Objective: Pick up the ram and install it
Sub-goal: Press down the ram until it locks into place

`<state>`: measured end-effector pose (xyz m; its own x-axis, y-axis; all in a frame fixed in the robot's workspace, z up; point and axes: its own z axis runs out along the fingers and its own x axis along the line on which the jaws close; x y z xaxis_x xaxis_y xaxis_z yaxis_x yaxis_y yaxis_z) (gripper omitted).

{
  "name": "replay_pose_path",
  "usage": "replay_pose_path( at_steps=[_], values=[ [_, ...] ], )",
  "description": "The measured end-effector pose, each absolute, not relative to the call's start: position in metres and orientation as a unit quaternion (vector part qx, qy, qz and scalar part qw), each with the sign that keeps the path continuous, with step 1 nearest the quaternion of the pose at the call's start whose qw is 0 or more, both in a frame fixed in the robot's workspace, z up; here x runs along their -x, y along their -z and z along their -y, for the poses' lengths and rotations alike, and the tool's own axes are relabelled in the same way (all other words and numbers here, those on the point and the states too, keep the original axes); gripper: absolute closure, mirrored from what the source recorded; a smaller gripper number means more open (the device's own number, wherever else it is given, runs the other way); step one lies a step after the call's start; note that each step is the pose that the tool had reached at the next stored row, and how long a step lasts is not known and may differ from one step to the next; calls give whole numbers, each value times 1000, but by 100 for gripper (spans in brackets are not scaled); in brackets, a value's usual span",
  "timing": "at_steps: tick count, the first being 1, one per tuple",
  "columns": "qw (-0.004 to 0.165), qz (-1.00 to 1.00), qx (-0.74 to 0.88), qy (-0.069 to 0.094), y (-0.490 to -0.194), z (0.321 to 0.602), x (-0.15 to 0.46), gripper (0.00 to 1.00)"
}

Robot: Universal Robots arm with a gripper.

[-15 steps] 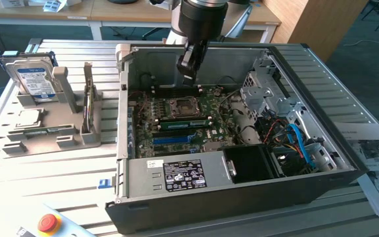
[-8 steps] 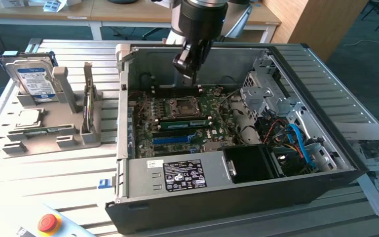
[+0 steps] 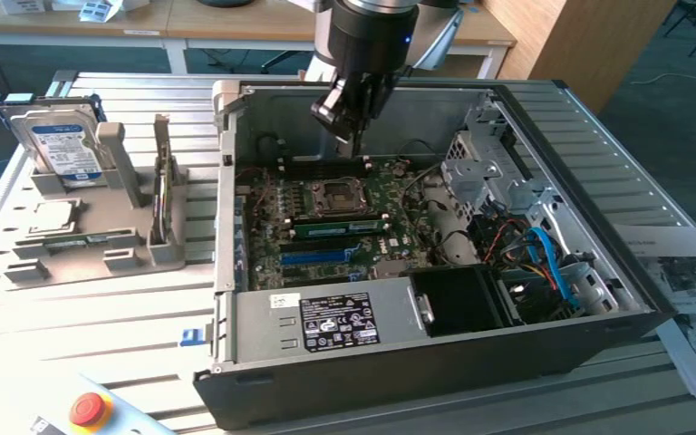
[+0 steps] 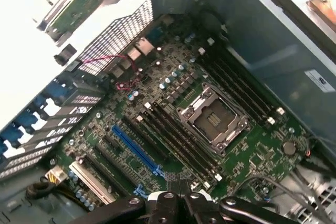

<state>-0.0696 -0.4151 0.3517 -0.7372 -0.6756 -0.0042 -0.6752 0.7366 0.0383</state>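
The ram (image 3: 338, 227) is a long green stick that appears seated on edge in a motherboard slot, just in front of the open processor socket (image 3: 330, 195). My gripper (image 3: 357, 145) hangs well above that part of the board, inside the open computer case (image 3: 445, 362). In the wrist view the gripper (image 4: 178, 203) is shut with nothing between its black fingers, high over the row of memory slots (image 4: 178, 140). A second green stick (image 3: 162, 186) stands on edge in the grey holder (image 3: 94, 263) at the exterior view's left.
The holder also carries a hard drive (image 3: 64, 145), a square silver processor chip (image 3: 52, 217) and a small green board (image 3: 82, 241) standing upright. Drive cages (image 3: 493, 172), cables (image 3: 542, 263) and a power supply (image 3: 336, 322) crowd the case. A red stop button (image 3: 88, 410) sits in front.
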Motion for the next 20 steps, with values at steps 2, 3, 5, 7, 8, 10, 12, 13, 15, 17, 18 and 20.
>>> replay_pose_path(
  at_steps=[2, 3, 5, 7, 8, 10, 12, 13, 15, 17, 18, 20],
  values=[
    [5, 938, -346, 19, -352, 415, 70, 90],
    [4, 941, -337, 19, -352, 415, 70, 90],
    [4, 947, -320, 19, -351, 415, 70, 90],
    [4, 953, -302, 19, -351, 415, 70, 90],
    [4, 956, -294, 19, -351, 415, 70, 90],
    [3, 961, -277, 19, -351, 415, 70, 90],
    [3, 966, -259, 19, -351, 415, 70, 90],
    [3, 968, -250, 19, -351, 415, 70, 90],
    [2, 972, -233, 19, -351, 415, 70, 90],
    [2, 976, -215, 19, -351, 415, 70, 90],
    [2, 978, -206, 19, -351, 415, 70, 90],
    [2, 982, -188, 19, -351, 415, 70, 90]
  ],
)
